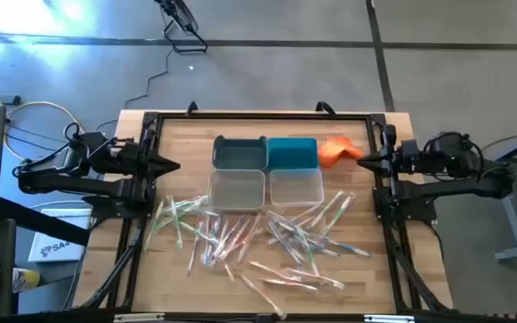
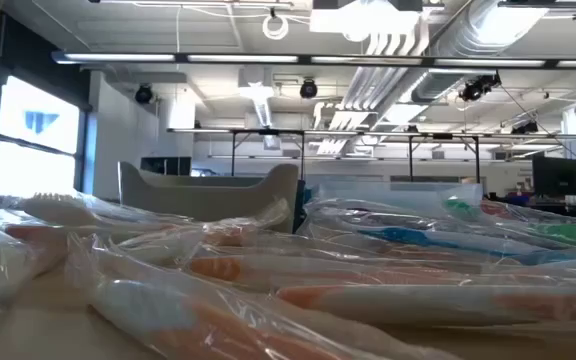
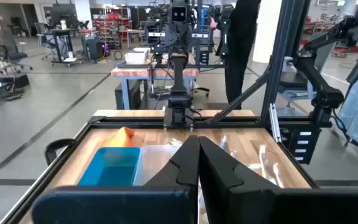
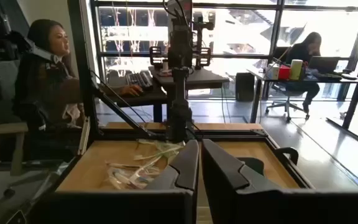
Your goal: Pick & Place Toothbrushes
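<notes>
Toothbrushes (image 1: 258,238) lie scattered in clear wrappers across the near half of the desk (image 1: 380,265), none yet in the four small bins (image 1: 266,172) clustered at the middle of the far edge. An orange cloth (image 1: 335,151) sits just beside the bins, toward the right edge. Left gripper (image 1: 170,165) hangs at the left edge, fingers pressed together, holding nothing. Right gripper (image 1: 363,160) mirrors it at the right edge, likewise closed and empty. Both appear parked clear of the pile; picking has seemingly not begun.
</notes>
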